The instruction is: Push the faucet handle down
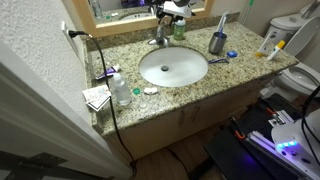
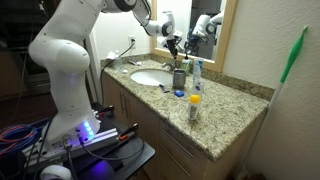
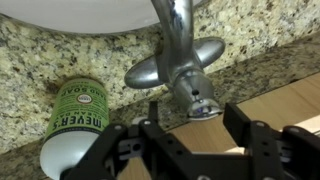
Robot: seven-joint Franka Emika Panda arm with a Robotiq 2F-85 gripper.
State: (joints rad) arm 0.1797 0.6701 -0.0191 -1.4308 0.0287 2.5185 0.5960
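Observation:
The chrome faucet [image 3: 172, 40] stands at the back of the white oval basin [image 1: 173, 68] on the granite counter. In the wrist view its small silvery handle [image 3: 198, 96] points toward my gripper [image 3: 197, 120]. The gripper is open and empty, with the handle's tip just ahead of the gap between the two black fingers. In both exterior views the gripper [image 1: 168, 16] [image 2: 172, 45] hangs above the faucet [image 1: 160, 38], in front of the mirror. I cannot tell whether a finger touches the handle.
A green soap bottle [image 3: 75, 115] [image 1: 180, 30] stands close beside the faucet. A grey metal cup [image 1: 217, 43] [image 2: 179, 78] sits by the basin. Small bottles [image 1: 121, 92] and a cable are at one counter end, and a toilet [image 1: 297, 75] is beyond the other.

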